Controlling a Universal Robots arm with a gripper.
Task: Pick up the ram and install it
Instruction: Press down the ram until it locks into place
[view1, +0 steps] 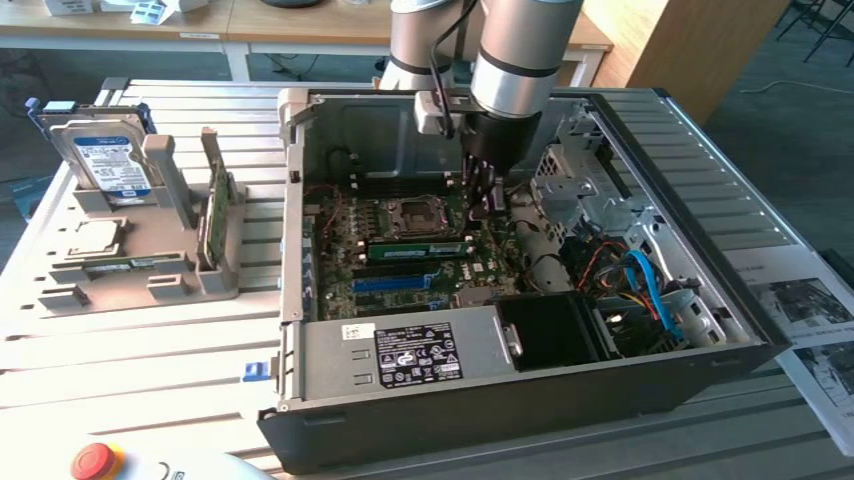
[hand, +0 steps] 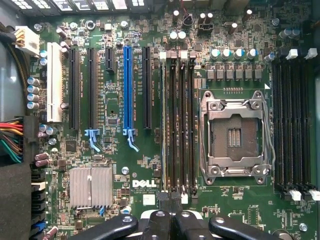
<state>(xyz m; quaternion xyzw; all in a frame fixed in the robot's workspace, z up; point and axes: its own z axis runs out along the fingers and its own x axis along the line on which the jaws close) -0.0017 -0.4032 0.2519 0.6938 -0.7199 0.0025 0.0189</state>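
The ram (view1: 420, 249), a thin green stick, stands on edge in a memory slot beside the CPU socket (view1: 407, 213) inside the open computer case. In the wrist view it shows edge-on as a thin line (hand: 164, 125) in the outermost of the black slots next to the socket (hand: 234, 136). My gripper (view1: 483, 203) hangs above the motherboard, just past the socket, apart from the ram. Its black fingers (hand: 159, 226) are pressed together with nothing between them, and the gripper (hand: 172, 222) is shut.
The case walls (view1: 291, 220) and a drive cage (view1: 587, 185) hem in the arm; cables (view1: 641, 285) lie at the exterior view's right. A grey rack (view1: 127, 250) outside the case holds a hard drive (view1: 104, 160) and an upright green card (view1: 214, 215). A blue slot strip (hand: 128, 90) runs nearby.
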